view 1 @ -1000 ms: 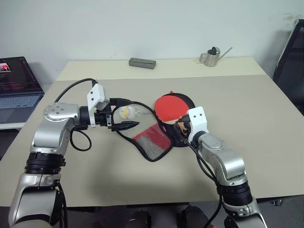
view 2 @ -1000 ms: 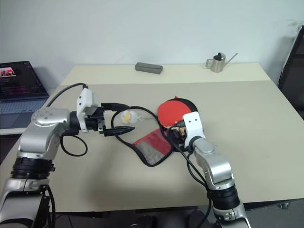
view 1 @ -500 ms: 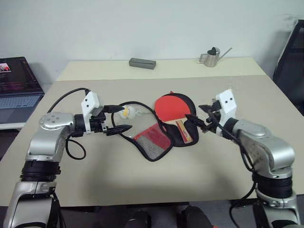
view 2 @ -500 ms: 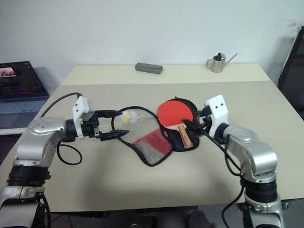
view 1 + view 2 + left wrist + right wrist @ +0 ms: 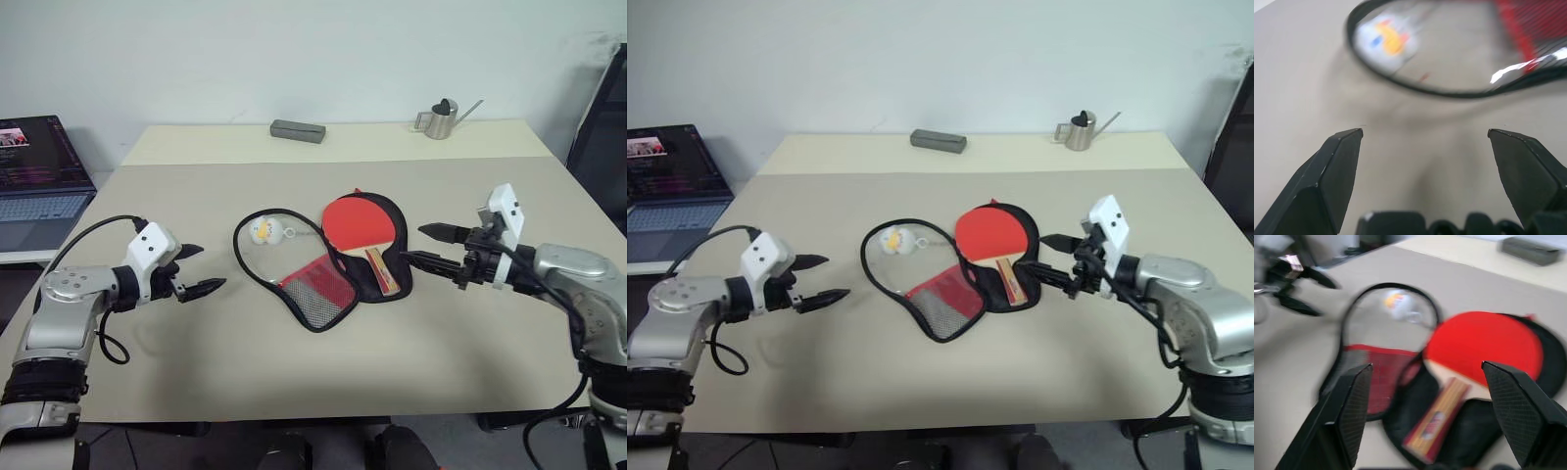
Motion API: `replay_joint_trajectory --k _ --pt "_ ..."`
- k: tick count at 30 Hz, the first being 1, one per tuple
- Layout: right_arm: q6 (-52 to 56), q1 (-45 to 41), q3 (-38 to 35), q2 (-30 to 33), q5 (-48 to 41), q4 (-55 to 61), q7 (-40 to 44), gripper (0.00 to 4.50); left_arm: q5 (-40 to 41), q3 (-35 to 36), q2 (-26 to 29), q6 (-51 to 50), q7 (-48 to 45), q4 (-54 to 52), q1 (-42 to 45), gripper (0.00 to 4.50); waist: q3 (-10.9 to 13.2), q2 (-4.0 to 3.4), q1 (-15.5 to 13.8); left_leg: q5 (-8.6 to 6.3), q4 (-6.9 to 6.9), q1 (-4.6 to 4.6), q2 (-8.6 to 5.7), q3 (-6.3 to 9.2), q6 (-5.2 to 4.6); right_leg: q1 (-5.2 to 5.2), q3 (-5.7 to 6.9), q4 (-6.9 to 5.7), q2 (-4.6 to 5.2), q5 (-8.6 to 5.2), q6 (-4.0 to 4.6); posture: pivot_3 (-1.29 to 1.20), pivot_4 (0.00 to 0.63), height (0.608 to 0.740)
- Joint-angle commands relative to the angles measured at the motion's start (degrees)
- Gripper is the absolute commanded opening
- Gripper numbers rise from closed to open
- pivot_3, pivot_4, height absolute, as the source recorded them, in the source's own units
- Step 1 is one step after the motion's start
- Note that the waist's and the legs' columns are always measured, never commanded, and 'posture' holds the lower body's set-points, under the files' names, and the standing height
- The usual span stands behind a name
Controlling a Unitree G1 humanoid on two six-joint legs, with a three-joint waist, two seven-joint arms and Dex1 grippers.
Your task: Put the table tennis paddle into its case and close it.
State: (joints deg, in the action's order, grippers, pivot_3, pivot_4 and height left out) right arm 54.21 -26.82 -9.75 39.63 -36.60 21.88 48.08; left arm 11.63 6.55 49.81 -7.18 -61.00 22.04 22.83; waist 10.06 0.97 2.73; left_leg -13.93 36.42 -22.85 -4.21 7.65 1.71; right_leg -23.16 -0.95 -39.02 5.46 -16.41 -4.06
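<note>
The paddle [image 5: 361, 228] lies in the open case [image 5: 323, 304] mid-table [image 5: 196, 352]. A charm [image 5: 262, 231] sits left of it. Behind, a block [image 5: 297, 130] and watering can [image 5: 438, 118].

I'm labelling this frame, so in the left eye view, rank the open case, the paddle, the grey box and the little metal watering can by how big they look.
1. Case, largest.
2. Paddle.
3. Grey box and watering can: look about alike, and both sit farther from the camera, so I won't rank them.

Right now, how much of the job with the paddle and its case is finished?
Done: the table tennis paddle lies on the open case. In hand: nothing; the left gripper and the right gripper are open, one on each side of the case. Left: folding the mesh-pocket flap over and zipping it.
</note>
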Motion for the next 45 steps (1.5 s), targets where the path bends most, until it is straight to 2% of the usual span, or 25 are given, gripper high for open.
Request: replay_joint_trajectory --k 1,19,26,36,39,45 --pt "-1.04 -1.96 -1.19 1.9 -1.46 -0.34 0.91 3.84 -2.19 -0.16 0.26 3.54 1.55 3.46 2.35 4.5 -0.01 0.01 0.02 0.0 0.0 0.0 0.0 0.0 0.0 0.0 0.0 0.0 0.0 0.0 0.0 0.0 0.15 0.74" --pt "-3.1 -1.26 -0.73 2.91 -0.79 -0.2 -3.1 3.84 -8.25 -5.39 -12.83 13.52 6.89 28.4 17.76 4.5 -0.04 0.1 -0.66 -0.02 0.43 -0.12 -0.08 0.06 -0.02 0.06 0.07 -0.11 0.03 0.05 -0.07 0.0 0.15 0.74" --pt "-2.53 -0.38 -3.42 2.84 -2.85 -0.02 -4.89 3.84 -4.81 -4.03 -18.42 11.86 5.17 23.49 22.41 4.5 0.05 0.28 -0.91 -0.01 0.54 -0.17 -0.09 0.08 -0.02 0.08 0.08 -0.11 0.03 0.12 -0.1 0.0 0.15 0.74" --pt "-2.45 0.67 -5.32 4.0 -4.51 0.14 -5.39 3.84 -1.69 -6.16 -23.93 6.25 1.25 11.38 26.24 4.5 0.06 0.32 -0.85 -0.01 0.54 -0.18 -0.08 0.07 -0.01 0.07 0.07 -0.1 0.02 0.13 -0.09 0.0 0.15 0.74" --pt "-2.3 1.27 -6.04 3.92 -5.03 0.24 -6.05 3.84 -2.5 -7.63 -26.76 6.85 1.42 13.11 28.46 4.5 0.07 0.34 -0.87 -0.01 0.54 -0.18 -0.09 0.05 -0.01 0.08 0.06 -0.08 0.02 0.13 -0.09 0.0 0.15 0.74" --pt "-1.84 2.58 -7.92 4.52 -6.06 0.64 -7.04 3.84 -5.03 -9.93 -33.25 11.61 3.56 23.35 33.79 4.5 0.09 0.38 -0.87 -0.01 0.55 -0.17 -0.11 0.02 -0.02 0.12 0.07 -0.07 0.02 0.13 -0.09 0.0 0.15 0.74"
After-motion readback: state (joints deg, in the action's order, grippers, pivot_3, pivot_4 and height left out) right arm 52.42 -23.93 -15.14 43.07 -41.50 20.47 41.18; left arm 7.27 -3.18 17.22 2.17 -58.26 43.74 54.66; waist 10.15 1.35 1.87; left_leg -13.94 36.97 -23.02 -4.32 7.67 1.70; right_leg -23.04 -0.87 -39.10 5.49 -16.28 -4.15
